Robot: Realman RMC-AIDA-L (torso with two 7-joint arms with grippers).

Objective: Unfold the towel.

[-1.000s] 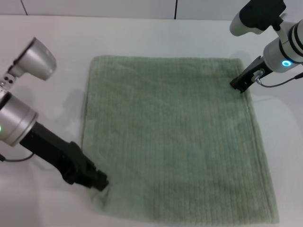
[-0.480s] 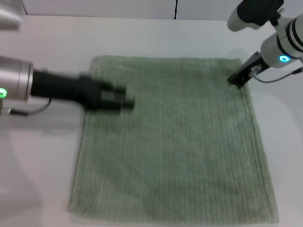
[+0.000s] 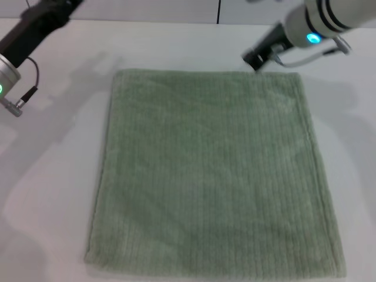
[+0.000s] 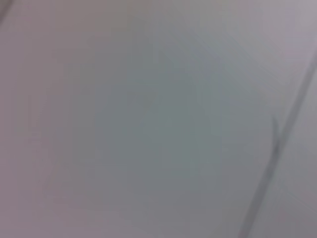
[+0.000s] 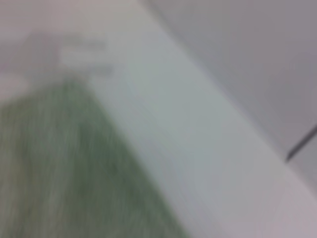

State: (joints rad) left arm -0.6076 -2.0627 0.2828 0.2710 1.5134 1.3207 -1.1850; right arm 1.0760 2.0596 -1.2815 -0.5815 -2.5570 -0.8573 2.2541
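Note:
The pale sage-green towel (image 3: 211, 176) lies spread out flat as one large, roughly square sheet on the white table (image 3: 53, 147) in the head view. My right gripper (image 3: 255, 59) hovers at the towel's far edge, right of its middle, holding nothing that I can see. My left gripper (image 3: 46, 20) is raised at the far left, away from the towel, and its tip runs out of the picture. The right wrist view shows a blurred far part of the towel (image 5: 54, 168) and bare table. The left wrist view shows only a blurred pale surface.
A pale wall with a dark vertical seam (image 3: 218, 10) stands behind the table's far edge. Bare table (image 3: 346, 135) borders the towel on its left, right and far sides.
My left gripper let go of the towel's near left corner, swung across and rose to the far left. The corner now lies flat. My right gripper left the far right corner and moved left.

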